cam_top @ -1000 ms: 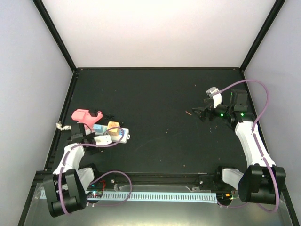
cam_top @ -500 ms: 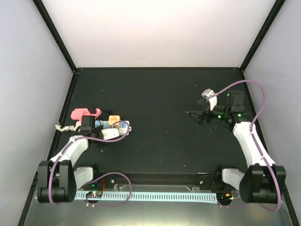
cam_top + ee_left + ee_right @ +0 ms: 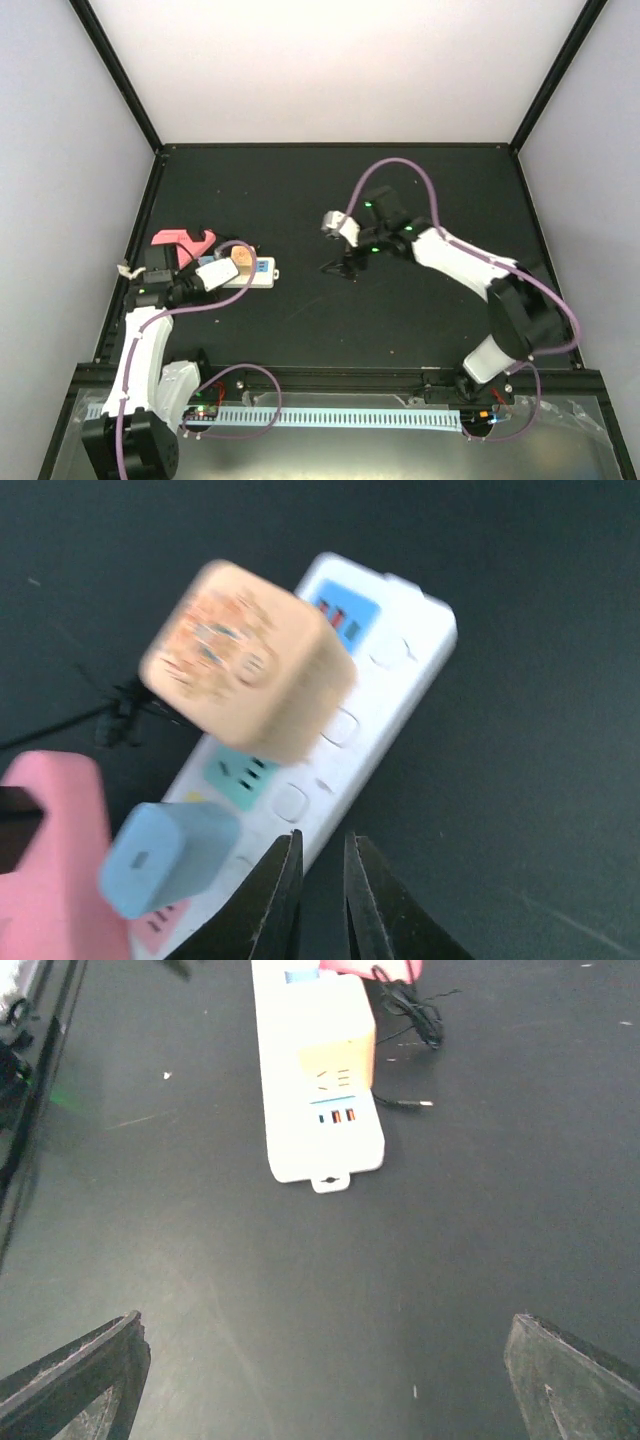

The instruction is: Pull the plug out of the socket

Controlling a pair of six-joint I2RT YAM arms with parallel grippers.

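Lying just beyond left gripper [image 3: 322, 840]: socket [image 3: 402, 675].

- A robotics laboratory test cell is indicated.
- A matte black flat table top [image 3: 330, 180] is enclosed by plain pale panel walls [image 3: 340, 70] held in black metal frame struts [image 3: 115, 70].
- A white-and-black jointed left arm [image 3: 140, 350] and a matching right arm [image 3: 460, 262] are bolted at the table's near edge.
- Looping purple cables [image 3: 398, 162] are run along the arms.
- A white slotted cable duct [image 3: 340, 417] is fixed along the front.

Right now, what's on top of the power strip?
An orange cube plug and a light blue plug sit on the power strip. The outlets beneath them are covered.
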